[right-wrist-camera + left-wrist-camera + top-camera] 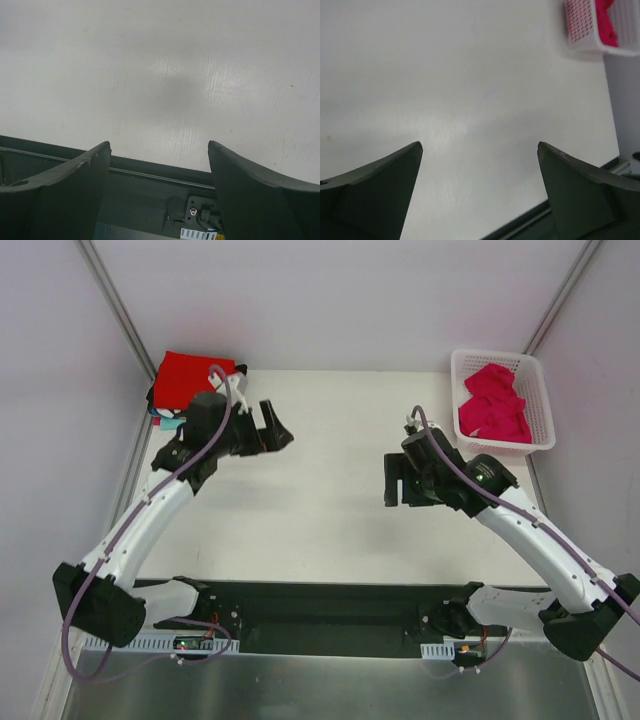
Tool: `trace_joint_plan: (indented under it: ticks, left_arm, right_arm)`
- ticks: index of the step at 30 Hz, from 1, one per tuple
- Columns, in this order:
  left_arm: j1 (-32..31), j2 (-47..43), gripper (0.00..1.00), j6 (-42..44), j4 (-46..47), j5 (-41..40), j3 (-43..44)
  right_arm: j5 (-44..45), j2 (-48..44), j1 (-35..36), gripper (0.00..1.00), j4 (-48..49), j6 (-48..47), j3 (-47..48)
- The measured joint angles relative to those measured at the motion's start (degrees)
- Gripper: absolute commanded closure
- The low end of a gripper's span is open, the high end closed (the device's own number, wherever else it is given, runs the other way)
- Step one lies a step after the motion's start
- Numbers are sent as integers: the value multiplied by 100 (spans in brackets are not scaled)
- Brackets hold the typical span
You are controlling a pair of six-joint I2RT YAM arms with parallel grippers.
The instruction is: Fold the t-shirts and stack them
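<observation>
My left gripper [278,432] and right gripper [394,481] stand apart, empty, above the white table [330,400]. The crumpled magenta-pink cloth t-shirt [493,403] lies in the white plastic lattice basket [500,448], far right. It looks light and limp; I would pinch a raised fold.

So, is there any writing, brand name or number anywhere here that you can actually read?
No legible text anywhere.
Left white strip, top view: marks too small to read.
Right white strip, top view: too small to read.
Striped label, right wrist view: blurred, unreadable.
</observation>
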Motion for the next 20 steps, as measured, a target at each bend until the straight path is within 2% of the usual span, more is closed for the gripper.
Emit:
trace_joint_plan:
  ticks: [4,8,12,20]
  left_arm:
    - [-380,-1233,1,-468,-382,-254,-1631]
    - [-555,-2203,1,-734,-1027,-420,-2621]
    - [-586,-2839,1,-745,-1401,-667,-2717]
    - [-586,-3143,1,-675,-1676,-809,-2736]
  right_arm:
    - [4,131,0,17,249,-22,-94]
    - [4,131,0,17,498,9,-490]
    - [-4,162,0,17,684,129,-949]
    - [-9,175,2,16,894,308,-1207]
